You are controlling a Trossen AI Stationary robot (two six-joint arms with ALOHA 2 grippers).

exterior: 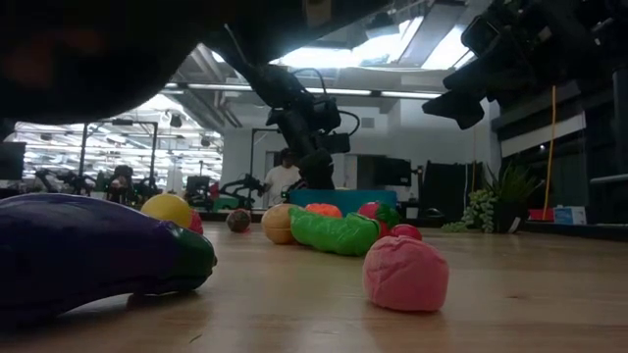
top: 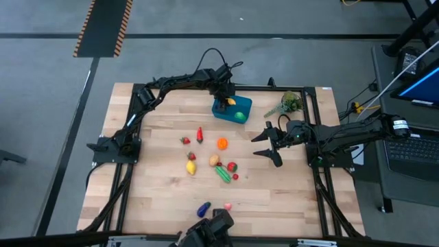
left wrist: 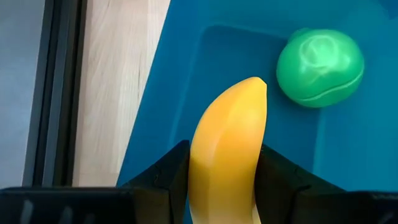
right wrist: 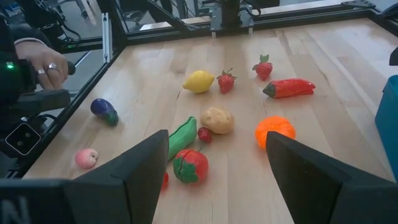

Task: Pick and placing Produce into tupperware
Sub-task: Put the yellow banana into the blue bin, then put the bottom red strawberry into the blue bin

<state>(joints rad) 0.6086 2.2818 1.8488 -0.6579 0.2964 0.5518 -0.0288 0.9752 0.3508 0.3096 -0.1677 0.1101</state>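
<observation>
The teal-blue tub (top: 231,108) stands near the table's far edge with a green ball (left wrist: 320,67) inside it. My left gripper (top: 223,103) is over the tub's left part, shut on a yellow banana (left wrist: 227,149). My right gripper (top: 271,144) hangs open above the table, right of the loose produce. That produce lies on the wood: red pepper (right wrist: 290,88), orange (right wrist: 275,131), lemon (right wrist: 198,81), two strawberries (right wrist: 226,81), potato (right wrist: 216,120), green pod (right wrist: 180,138), tomato (right wrist: 190,165), eggplant (right wrist: 104,111) and pink peach (right wrist: 86,158). My left gripper pinches the banana between its two fingers, one on each side of its lower body (left wrist: 224,180). The fingers come from above, pointing down. The banana lies along them, its free tip (left wrist: 252,87) pointing into the tub. Whether the tip touches the tub's floor I cannot tell.
A leafy green plant sprig (top: 289,104) lies at the far right corner, right of the tub. A black frame (top: 137,92) rims the table. A person's hand (right wrist: 46,68) holds a controller beyond the table's near edge. Eggplant (exterior: 88,250) and peach (exterior: 405,273) lie close to the near edge.
</observation>
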